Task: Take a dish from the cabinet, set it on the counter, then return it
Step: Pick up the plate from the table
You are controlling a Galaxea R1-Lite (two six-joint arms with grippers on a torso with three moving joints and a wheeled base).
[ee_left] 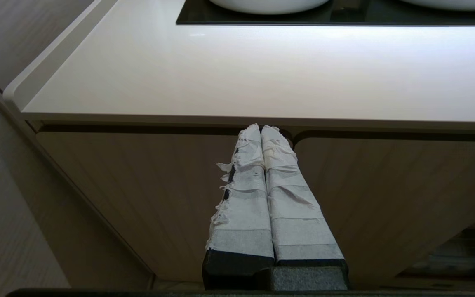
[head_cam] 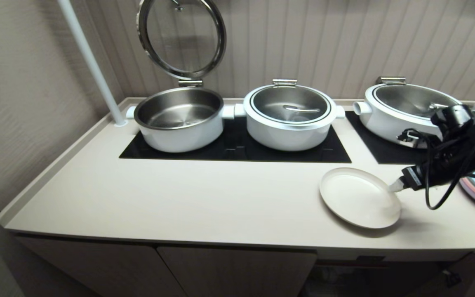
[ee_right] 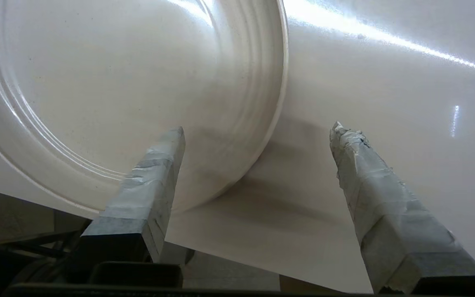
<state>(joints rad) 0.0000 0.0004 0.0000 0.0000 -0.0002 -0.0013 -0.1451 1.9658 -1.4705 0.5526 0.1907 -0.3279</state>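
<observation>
the counter fills the head view, cooktop panels along its back with white pots on them. below, the cabinet shows shut doors at left and a dark open bay toward 5 o'clock. the dish lies flat on the counter at about 4 o'clock, near the front edge, so fetching and setting down look done; returning it is left. right gripper sits at the dish's 3 o'clock rim, jaws spread apart, one finger over the plate, one over bare counter, gripping nothing. left gripper is parked low before the cabinet doors, taped fingers pressed together.
</observation>
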